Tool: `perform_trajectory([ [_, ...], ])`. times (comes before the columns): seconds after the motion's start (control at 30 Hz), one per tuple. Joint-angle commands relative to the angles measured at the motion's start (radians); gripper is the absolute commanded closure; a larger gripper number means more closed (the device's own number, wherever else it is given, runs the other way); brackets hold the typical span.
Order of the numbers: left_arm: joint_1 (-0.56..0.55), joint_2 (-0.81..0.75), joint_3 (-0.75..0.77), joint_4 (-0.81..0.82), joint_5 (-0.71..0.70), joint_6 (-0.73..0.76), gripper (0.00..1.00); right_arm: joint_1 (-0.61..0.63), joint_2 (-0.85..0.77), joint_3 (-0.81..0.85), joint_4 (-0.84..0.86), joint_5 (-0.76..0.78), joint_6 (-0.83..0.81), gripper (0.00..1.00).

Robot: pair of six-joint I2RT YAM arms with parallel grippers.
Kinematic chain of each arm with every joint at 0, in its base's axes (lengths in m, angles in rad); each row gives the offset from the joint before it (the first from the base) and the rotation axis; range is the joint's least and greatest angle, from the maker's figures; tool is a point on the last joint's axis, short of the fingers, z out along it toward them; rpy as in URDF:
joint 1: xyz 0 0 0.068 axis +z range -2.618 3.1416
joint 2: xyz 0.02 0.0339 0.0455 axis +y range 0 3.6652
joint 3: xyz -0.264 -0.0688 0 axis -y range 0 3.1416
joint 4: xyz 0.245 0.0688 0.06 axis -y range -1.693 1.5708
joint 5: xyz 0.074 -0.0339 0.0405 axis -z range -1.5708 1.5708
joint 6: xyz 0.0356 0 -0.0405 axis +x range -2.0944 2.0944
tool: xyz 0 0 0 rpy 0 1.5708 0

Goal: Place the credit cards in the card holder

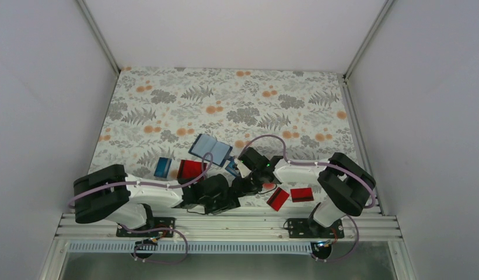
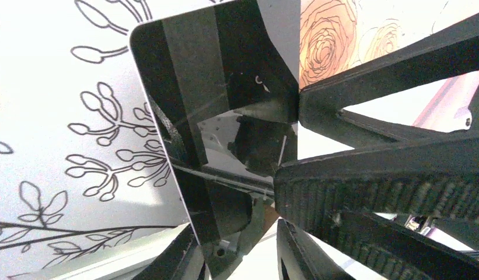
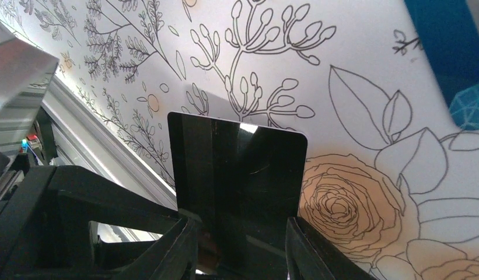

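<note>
Holder (image 1: 210, 149) lies open, inner side up, on the table (image 1: 167, 99), a little nearer than centre and well clear of every edge. Black card (image 3: 237, 169) is off the table, up between the two grippers. Right gripper (image 3: 240, 230) has it clamped, one finger (image 3: 184, 245) against each long edge, glossy face toward the wrist camera and the rounded far end free. Left gripper (image 2: 234, 259) is at the card's other end, with a finger on either side and the gap narrow. Whether those fingers press on the card cannot be told. In the left wrist view the right gripper's fingers reach in from the right, one tip touching the card's edge. In the top view both grippers meet just on the near side of the holder, about mid-width of the table, and they hide the black card there. Blue card (image 1: 163, 167) and red card (image 1: 190, 170) lie flat side by side off the holder's near-left corner, the red one just beside the holder. Teal card (image 1: 231, 167) sits at the holder's near-right corner, partly covered by the right gripper. Two more red cards (image 1: 278, 199) (image 1: 301, 194) lie close to the near edge, right of centre, just beside each other, the left one tilted.
</note>
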Motion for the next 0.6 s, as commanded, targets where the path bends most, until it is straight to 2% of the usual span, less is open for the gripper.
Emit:
perform_trajectory([
  [0.0, 0.021, -0.017, 0.052, 0.015, -0.201, 0.036, 0.73, 0.022, 0.042, -0.049, -0.120, 0.058, 0.003, 0.60],
  [0.23, 0.004, -0.034, 0.110, -0.090, -0.263, 0.049, 0.97, 0.024, 0.017, -0.040, -0.134, 0.072, 0.007, 0.60],
  [0.33, -0.012, -0.045, 0.153, -0.165, -0.298, 0.066, 0.98, 0.018, -0.015, -0.012, -0.157, 0.101, 0.017, 0.60],
  [0.47, -0.016, -0.061, 0.194, -0.238, -0.319, 0.094, 0.98, -0.044, -0.109, 0.060, -0.202, 0.153, 0.026, 0.54],
  [0.57, -0.012, -0.094, 0.235, -0.312, -0.356, 0.143, 0.98, -0.127, -0.178, 0.151, -0.250, 0.161, -0.007, 0.43],
])
